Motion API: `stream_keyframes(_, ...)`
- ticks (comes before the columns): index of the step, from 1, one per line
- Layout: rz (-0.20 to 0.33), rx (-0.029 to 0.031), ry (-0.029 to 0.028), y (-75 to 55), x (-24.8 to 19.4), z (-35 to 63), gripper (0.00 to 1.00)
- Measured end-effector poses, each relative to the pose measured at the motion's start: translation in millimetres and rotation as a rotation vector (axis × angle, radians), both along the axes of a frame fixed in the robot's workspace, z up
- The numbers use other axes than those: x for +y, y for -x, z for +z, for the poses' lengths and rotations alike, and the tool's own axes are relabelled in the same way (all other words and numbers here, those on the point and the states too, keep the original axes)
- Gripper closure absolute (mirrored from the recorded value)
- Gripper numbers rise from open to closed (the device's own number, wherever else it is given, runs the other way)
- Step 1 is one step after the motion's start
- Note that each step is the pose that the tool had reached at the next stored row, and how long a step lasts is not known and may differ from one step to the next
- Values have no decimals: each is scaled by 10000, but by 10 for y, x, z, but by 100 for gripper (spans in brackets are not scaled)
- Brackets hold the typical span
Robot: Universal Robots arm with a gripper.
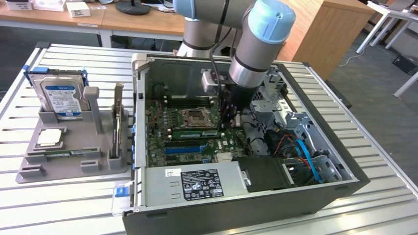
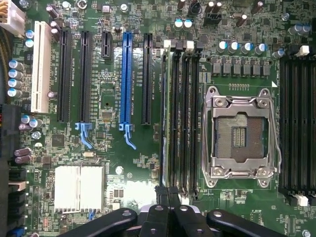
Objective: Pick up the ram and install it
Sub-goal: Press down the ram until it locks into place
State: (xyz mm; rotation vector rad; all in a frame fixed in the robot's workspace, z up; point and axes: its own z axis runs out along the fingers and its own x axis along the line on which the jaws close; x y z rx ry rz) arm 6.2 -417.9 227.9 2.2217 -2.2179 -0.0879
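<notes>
While the closed, empty tool point(image 2: 168, 195) hovers, one ram point(image 2: 169, 118) sits slotted.

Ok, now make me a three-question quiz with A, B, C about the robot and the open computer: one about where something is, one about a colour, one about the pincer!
1. Where is the hard drive?
A) on the floor
B) standing in the grey tray beside the computer case
C) inside the case

2. What colour is the long slot between the black ones?
A) red
B) blue
C) yellow

3. How is the pincer?
A) wide open
B) gripping the hard drive
C) shut

Answers:
1 B, it stands in the tray at the exterior view's left of the case.
2 B, it is bright blue.
3 C, its fingertips meet above the motherboard.
</notes>
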Motion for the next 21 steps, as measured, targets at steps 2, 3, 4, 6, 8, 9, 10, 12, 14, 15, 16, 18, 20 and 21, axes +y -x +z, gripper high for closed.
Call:
stream_keyframes(2, 0, 1, -2, 0, 0, -1, 89)
stream_keyframes(3, 0, 1, -2, 0, 0, -1, 89)
stream_keyframes(4, 0, 1, -2, 0, 0, -2, 89)
stream_keyframes(6, 1, 0, -5, -1, 7, -3, 89)
stream_keyframes(8, 0, 0, -3, 0, 23, -2, 89)
stream_keyframes(9, 1, 0, -3, -1, 23, -3, 89)
stream_keyframes(10, 1, 0, -3, 0, 23, -2, 89)
stream_keyframes(12, 1, 1, -2, 0, 23, -5, 89)
stream_keyframes(14, 0, 0, -4, 0, 24, -20, 89)
stream_keyframes(15, 1, 1, -3, 0, 23, -24, 89)
stream_keyframes(16, 1, 0, -2, 0, 23, -24, 89)
stream_keyframes(18, 1, 1, -1, 0, 23, -24, 89)
stream_keyframes(20, 0, 0, -4, 0, 23, -27, 89)
stream_keyframes(21, 0, -1, -5, 0, 24, -33, 89)
